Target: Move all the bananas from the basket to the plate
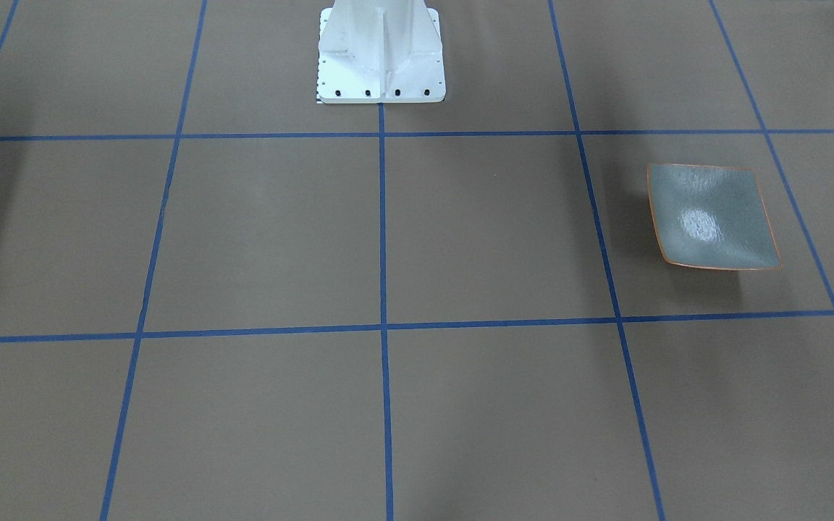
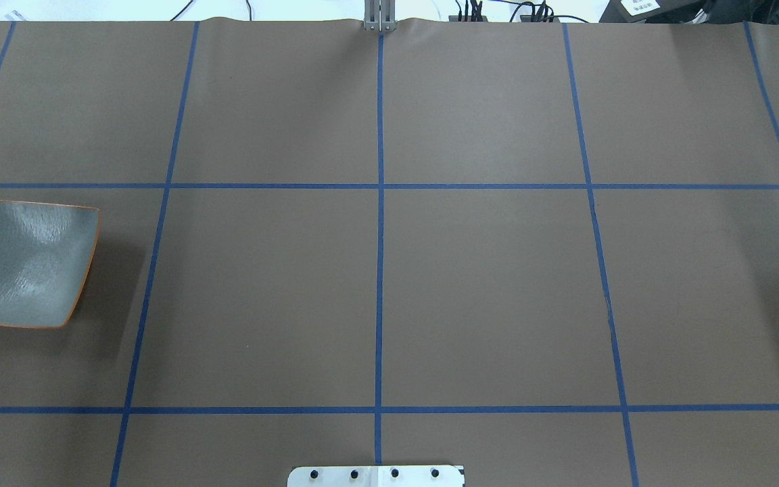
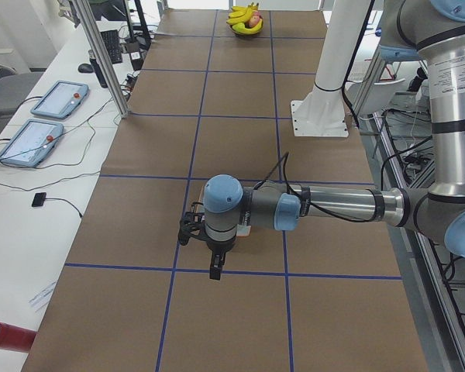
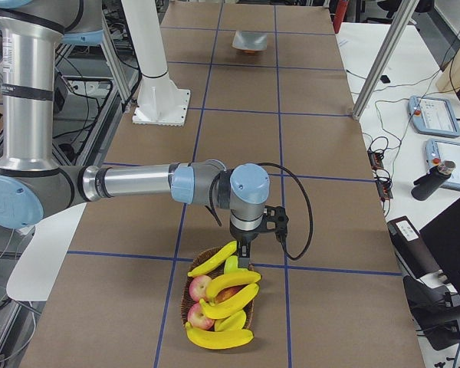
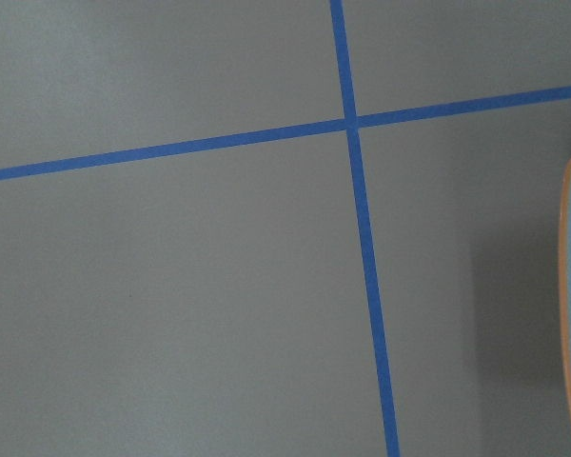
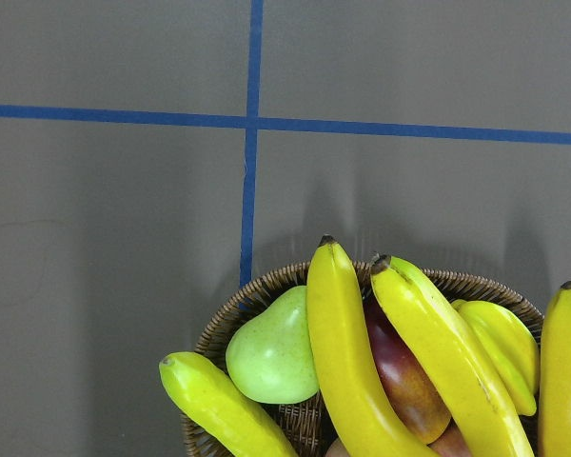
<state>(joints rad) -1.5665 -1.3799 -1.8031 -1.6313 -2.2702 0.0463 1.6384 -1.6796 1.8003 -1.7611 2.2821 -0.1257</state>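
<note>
The worktop (image 2: pixel 484 284) is crossed by blue tape (image 2: pixel 380 270). A pear (image 6: pixel 271 347) and red apples (image 4: pixel 202 287) are heaped near one end. Two tablets (image 3: pixel 60 99) are laid on a side desk (image 3: pixel 31 186).

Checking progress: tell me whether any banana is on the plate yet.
No. The plate lies bare in the front-facing view, showing only its grey-green inside.

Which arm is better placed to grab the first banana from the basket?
Right. The right claw hangs just over the basket of bananas; the left claw is at the far end, beside the plate.
</note>
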